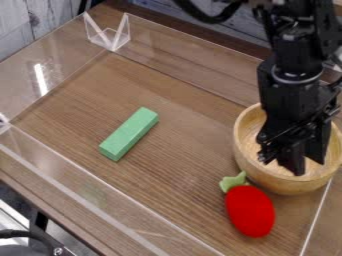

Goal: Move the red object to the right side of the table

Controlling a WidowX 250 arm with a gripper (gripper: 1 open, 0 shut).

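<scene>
The red object (pixel 250 210), a round toy fruit with a green leaf top, lies on the wood-grain table (pixel 160 190) near the front right, just in front of the wooden bowl (pixel 253 165). My gripper (pixel 294 152) hangs over the bowl, behind and above the fruit and apart from it. Its dark fingers (pixel 273 150) point down, stand a little apart and hold nothing.
A green rectangular block (pixel 128 134) lies left of centre. Low clear acrylic walls (pixel 54 180) run round the table edges, and a small clear stand (pixel 107 36) sits at the back left. The bowl fills the right edge.
</scene>
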